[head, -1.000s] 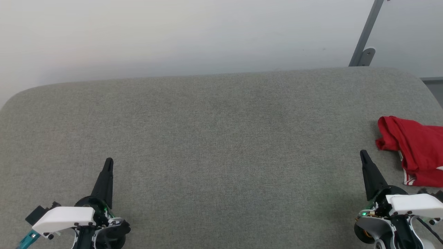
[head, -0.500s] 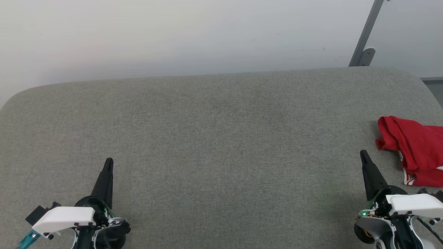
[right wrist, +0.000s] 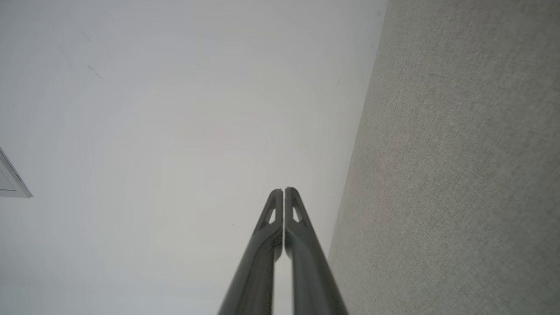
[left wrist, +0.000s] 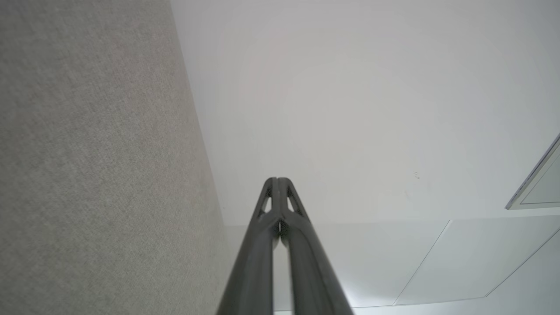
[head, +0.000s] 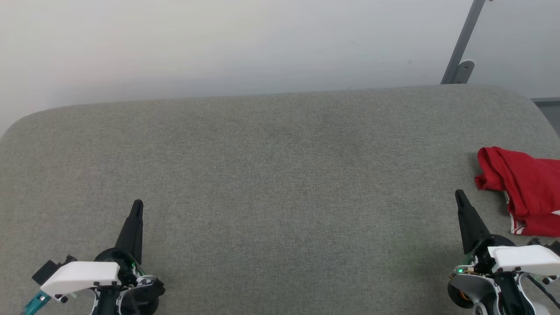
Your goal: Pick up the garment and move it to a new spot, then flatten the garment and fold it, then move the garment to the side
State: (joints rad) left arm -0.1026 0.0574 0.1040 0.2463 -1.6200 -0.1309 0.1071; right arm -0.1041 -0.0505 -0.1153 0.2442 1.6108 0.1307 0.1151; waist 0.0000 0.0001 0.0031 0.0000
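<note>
The garment (head: 527,190), red cloth with a red-and-white striped edge, lies folded at the right edge of the grey table (head: 280,175), partly cut off by the head view's border. My right gripper (head: 459,194) stands shut and empty just left of it, a short gap apart, fingers pointing toward the far wall. Far across the table at the lower left, my left gripper (head: 138,204) is shut and empty too. Both wrist views show the fingers pressed together, left gripper (left wrist: 277,180) and right gripper (right wrist: 283,190), with nothing between them.
The grey fabric-covered table has rounded far corners and ends against a white wall (head: 218,43). A grey metal post (head: 463,43) with a bracket rises behind the far right corner.
</note>
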